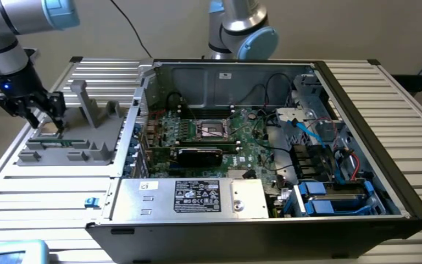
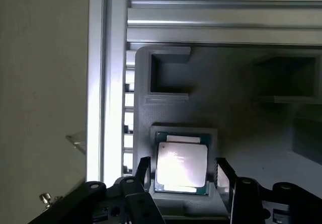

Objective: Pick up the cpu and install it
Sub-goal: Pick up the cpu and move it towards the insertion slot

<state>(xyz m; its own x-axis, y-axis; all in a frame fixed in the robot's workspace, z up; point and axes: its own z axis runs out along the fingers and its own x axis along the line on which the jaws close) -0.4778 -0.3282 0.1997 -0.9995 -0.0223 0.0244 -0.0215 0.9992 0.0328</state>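
The cpu (image 2: 182, 164), a small square chip with a silvery top and a thin green rim, lies flat in a recess of the grey tray (image 2: 236, 113). My gripper (image 2: 181, 176) is low over it, one finger (image 2: 143, 171) on each side, with a small gap between each finger and the chip's edge. The gripper is open and holds nothing. In the exterior view my gripper (image 1: 46, 122) hangs over the tray's (image 1: 86, 146) corner on the exterior view's left, where the cpu (image 1: 48, 132) shows as a pale square. The motherboard socket (image 1: 212, 129) sits inside the open computer case.
The open computer case (image 1: 357, 137) takes up the middle and the exterior view's right, with cables, a drive bay and a power supply (image 1: 196, 197). Upright posts (image 1: 86, 104) rise from the tray. A long green memory stick (image 1: 53, 144) lies in the tray. A second arm (image 1: 240, 33) stands behind the case.
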